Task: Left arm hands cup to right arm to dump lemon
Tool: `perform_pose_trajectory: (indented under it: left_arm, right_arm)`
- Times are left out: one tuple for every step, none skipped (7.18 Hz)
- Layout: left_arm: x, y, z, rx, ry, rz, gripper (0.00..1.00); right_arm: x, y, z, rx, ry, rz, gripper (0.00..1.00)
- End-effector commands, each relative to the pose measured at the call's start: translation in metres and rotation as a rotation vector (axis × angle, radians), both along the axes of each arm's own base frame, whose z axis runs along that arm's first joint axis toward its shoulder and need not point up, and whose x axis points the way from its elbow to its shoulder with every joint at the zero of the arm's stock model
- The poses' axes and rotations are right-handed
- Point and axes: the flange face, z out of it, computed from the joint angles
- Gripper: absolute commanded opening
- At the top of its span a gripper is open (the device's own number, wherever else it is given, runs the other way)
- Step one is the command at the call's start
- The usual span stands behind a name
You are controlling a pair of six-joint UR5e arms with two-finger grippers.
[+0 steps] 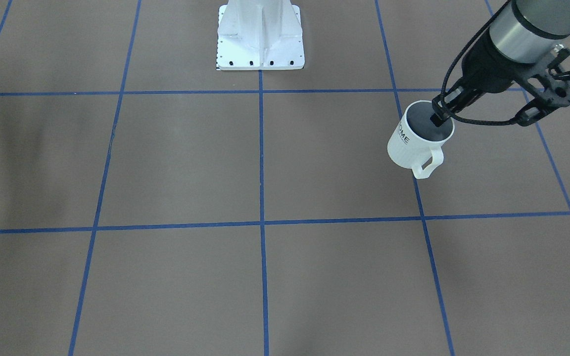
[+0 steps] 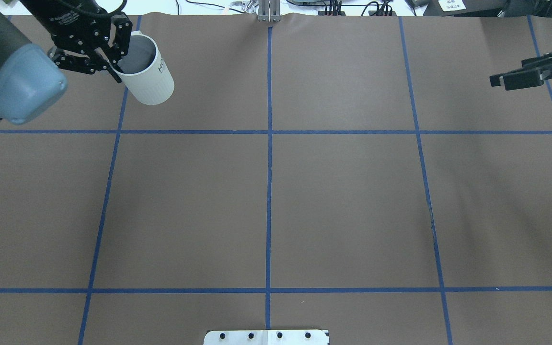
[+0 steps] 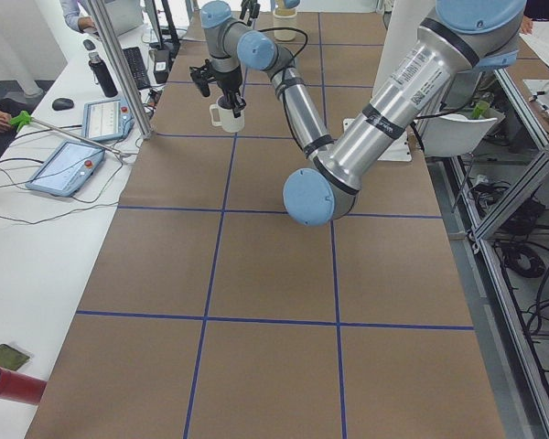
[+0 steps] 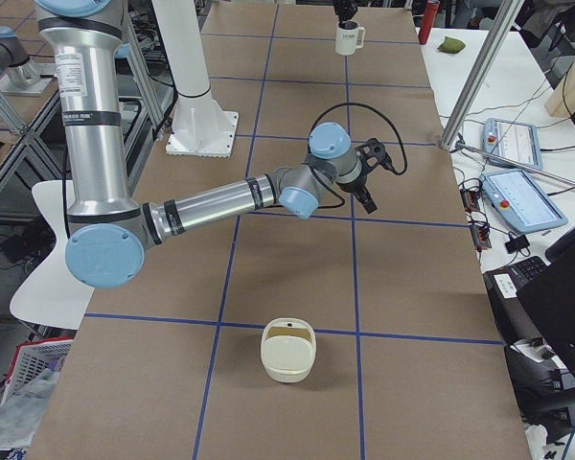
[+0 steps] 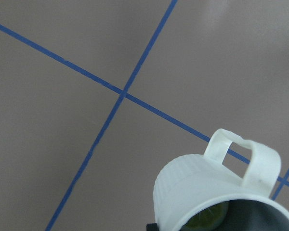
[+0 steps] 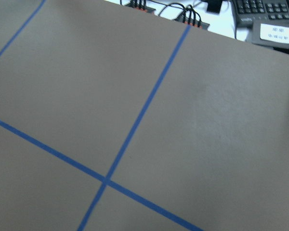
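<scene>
**Left gripper held the mug by its rim, lemon slice inside**

You had the left gripper (image 1: 437, 112) clamped on the rim of the white mug (image 1: 408, 148), one finger down inside the grey interior and the other outside the wall. The mug sat tilted in that grasp, with its loop handle (image 1: 422, 173) pointing toward your side of the table and away from the robot. Its base hung well clear of the table (image 2: 343, 201). It was over the left part of the table as the robot sees it, just beside a blue tape line (image 2: 121, 110).

In the left wrist view a yellow-green lemon slice (image 5: 206, 220) showed inside the mug, low against the inner wall.

The left arm (image 3: 384, 101) reached long across the table to get there. The right arm (image 4: 211, 201) was well apart from it, out over the opposite side. The right gripper (image 2: 508, 72) had its jaws apart and held nothing.

A cream-coloured container (image 4: 287, 353) stood on the table near the robot's right end.
</scene>
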Motion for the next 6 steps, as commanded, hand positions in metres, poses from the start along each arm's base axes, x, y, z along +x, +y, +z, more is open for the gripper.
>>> perform_pose_trajectory:
  left_arm:
    - [0.035,-0.023,-0.035,-0.135,-0.006,-0.077,0.0]
    - [0.052,-0.033,-0.055,-0.173,-0.01,-0.093,0.0]
    - [0.062,-0.035,-0.067,-0.195,0.001,-0.111,0.0]
    - [0.063,-0.037,-0.07,-0.221,0.022,-0.15,0.0]
    - [0.068,-0.042,-0.071,-0.256,0.043,-0.177,0.0]
    - [0.079,-0.049,-0.07,-0.322,0.096,-0.154,0.0]
  right_arm:
    - [-0.046,0.019,-0.033,0.137,-0.141,0.047,0.99]
    - [-0.074,0.033,-0.042,0.217,-0.179,0.06,0.99]
    - [-0.113,0.049,-0.051,0.278,-0.212,0.055,0.99]
    - [-0.14,0.06,-0.068,0.309,-0.245,0.046,0.99]
    - [-0.159,0.066,-0.083,0.328,-0.27,0.034,0.99]
    - [-0.181,0.077,-0.096,0.348,-0.297,0.032,0.99]
